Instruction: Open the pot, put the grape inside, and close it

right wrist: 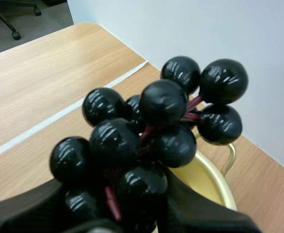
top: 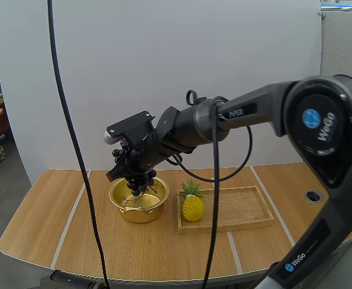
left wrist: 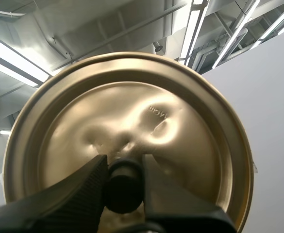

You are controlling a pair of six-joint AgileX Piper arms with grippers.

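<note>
The right gripper point(right wrist: 132, 216) grips the grapes point(right wrist: 151, 131) just above the open pot point(top: 138, 211), while the left gripper point(left wrist: 125, 191) clamps the lid point(left wrist: 132, 116) by its knob point(left wrist: 123, 178). Release height is hard to judge; dropping off centre could bounce the grapes off the pot's edge.

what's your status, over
Left hand shut on lid knob, lid held up. Right hand shut on grapes over open pot. Pineapple in tray beside pot, not in the way.
</note>
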